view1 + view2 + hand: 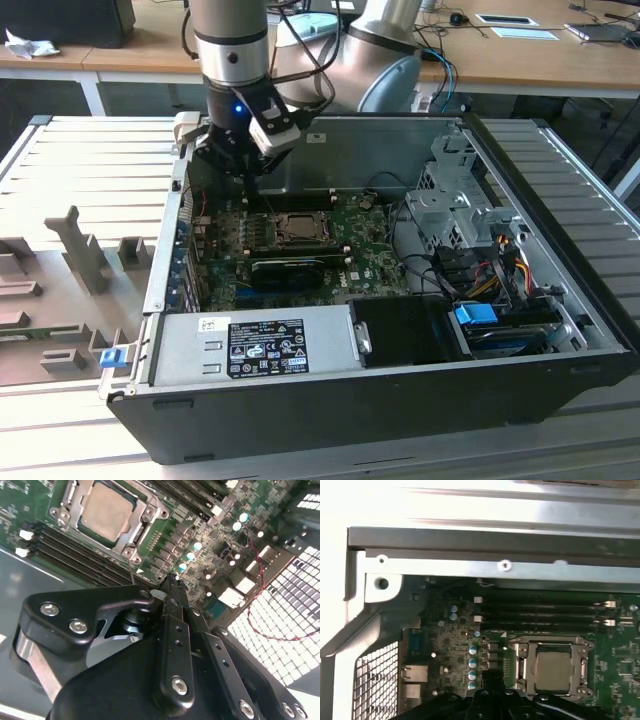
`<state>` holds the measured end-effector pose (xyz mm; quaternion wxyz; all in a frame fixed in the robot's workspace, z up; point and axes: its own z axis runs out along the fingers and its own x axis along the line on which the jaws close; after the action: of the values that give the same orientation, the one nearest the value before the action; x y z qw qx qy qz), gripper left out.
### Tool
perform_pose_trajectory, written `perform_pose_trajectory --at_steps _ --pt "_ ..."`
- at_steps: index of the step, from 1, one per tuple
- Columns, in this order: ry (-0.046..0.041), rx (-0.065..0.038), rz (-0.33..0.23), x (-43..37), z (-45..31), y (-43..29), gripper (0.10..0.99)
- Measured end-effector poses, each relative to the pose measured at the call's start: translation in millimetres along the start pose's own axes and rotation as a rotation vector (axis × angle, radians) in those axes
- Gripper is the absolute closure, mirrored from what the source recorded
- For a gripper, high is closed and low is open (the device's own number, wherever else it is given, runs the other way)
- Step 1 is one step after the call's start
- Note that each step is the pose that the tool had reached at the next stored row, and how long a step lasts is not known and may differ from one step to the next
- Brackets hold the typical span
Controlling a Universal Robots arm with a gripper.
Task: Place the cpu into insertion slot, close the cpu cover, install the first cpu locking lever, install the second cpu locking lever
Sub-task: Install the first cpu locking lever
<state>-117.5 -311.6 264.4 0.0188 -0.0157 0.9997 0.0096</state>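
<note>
Hand (pixel 172 587) above board, cpu (pixel 107 512) seated w/ cover (pixel 145 530) down

The robot arm (pixel 232 40) comes straight down from above, its grey tube upright. A small blue light glows on the black wrist (pixel 237 105). Below it hangs the black end effector (pixel 170 587), pointing down. Its two fingers (pixel 172 610) are pressed tight together, with nothing between them.

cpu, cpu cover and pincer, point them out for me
cpu (pixel 106 511): second wrist view, middle of its pale metal face.
cpu cover (pixel 579 666): first wrist view, the frame's side bar beside the chip.
pincer (pixel 169 582): second wrist view, tip of the black fingers above the board.
</note>
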Motion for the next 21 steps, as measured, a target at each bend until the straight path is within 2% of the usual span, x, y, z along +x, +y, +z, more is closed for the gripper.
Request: perform_pose_trajectory --at_steps 4,9,17,21 --pt "0.0001 0.000 0.000 1.2 3.7 4.9 0.980" --pt "0.0002 0.000 0.000 0.7 4.9 15.7 0.980" --pt "0.0016 0.000 0.000 -2.0 6.0 17.8 0.980" --pt "0.0040 0.000 0.000 -11.9 6.5 17.6 0.980"
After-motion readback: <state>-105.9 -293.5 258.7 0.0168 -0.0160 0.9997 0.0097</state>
